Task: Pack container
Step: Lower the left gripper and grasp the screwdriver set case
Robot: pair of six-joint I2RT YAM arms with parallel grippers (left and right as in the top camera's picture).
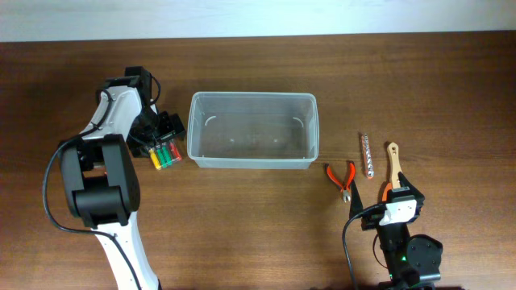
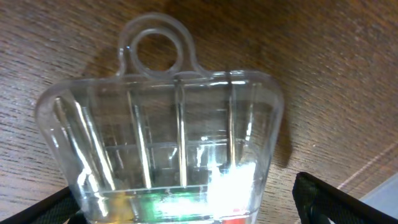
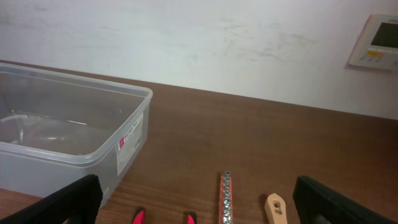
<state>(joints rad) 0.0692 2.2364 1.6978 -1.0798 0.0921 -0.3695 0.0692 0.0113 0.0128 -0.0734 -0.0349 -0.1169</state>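
Note:
The container [image 1: 193,129], a large clear plastic tub, stands empty at the table's middle; its near corner [image 3: 56,171] shows in the right wrist view. Just left of it lies a small clear case of yellow, green and red screwdrivers [image 1: 165,153]. My left gripper [image 1: 164,138] is down over that case [image 2: 168,137], open, with a finger [image 2: 336,202] on either side and not pressing it. My right gripper [image 1: 399,203] hovers open at the front right, nothing between its fingers [image 3: 336,202].
Right of the tub lie red-handled pliers [image 1: 342,176], a rail of sockets [image 1: 367,155] and a wooden-handled tool [image 1: 393,161]. In the right wrist view the pliers' handles [image 3: 140,216], the rail [image 3: 226,199] and the wooden handle [image 3: 275,208] sit just ahead of the fingers.

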